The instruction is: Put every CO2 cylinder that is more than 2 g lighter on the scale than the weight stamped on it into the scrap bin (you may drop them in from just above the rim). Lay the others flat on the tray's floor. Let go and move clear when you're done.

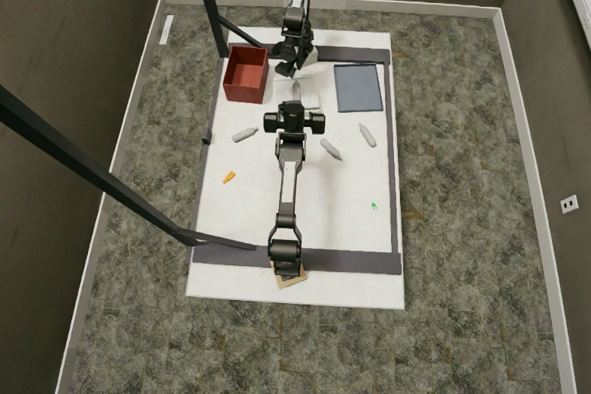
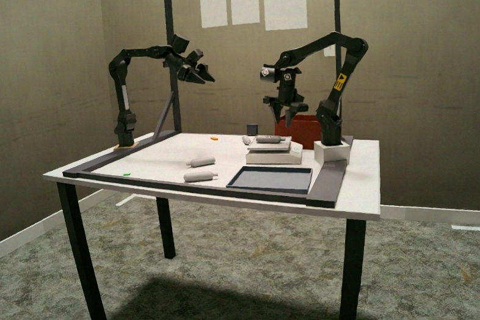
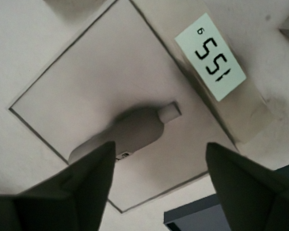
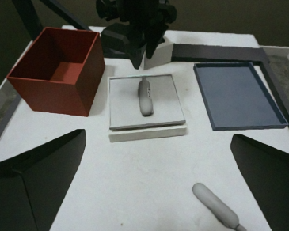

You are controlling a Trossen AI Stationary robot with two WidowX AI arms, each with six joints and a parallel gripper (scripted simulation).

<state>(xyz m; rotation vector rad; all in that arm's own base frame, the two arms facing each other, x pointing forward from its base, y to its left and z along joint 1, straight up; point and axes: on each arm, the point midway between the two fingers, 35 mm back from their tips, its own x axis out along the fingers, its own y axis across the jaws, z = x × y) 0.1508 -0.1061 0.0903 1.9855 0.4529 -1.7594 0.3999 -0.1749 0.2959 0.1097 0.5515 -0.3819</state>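
Note:
A grey CO2 cylinder (image 1: 296,91) (image 2: 268,139) (image 3: 128,130) (image 4: 146,99) lies on the scale, whose display (image 3: 211,58) reads 155 g. Its stamp is mostly hidden in the left wrist view. My left gripper (image 2: 282,123) (image 3: 161,149) (image 4: 142,63) is partly open and empty, above the scale. My right gripper (image 2: 208,80) (image 4: 158,138) is wide open and empty, high above the table. One cylinder (image 1: 244,134) (image 2: 246,140) lies on the bin's side of the table. Two more, a nearer one (image 1: 330,149) (image 2: 201,161) (image 4: 215,206) and another (image 1: 367,134) (image 2: 200,176), lie on the tray's side.
The red scrap bin (image 1: 244,93) (image 2: 308,134) (image 4: 57,97) and the blue tray (image 1: 358,89) (image 2: 271,179) (image 4: 243,97) flank the scale. An orange piece (image 1: 228,177) (image 2: 214,138), a green piece (image 1: 374,205) (image 2: 126,174) and a dark block (image 1: 206,134) (image 2: 251,129) are near the edges.

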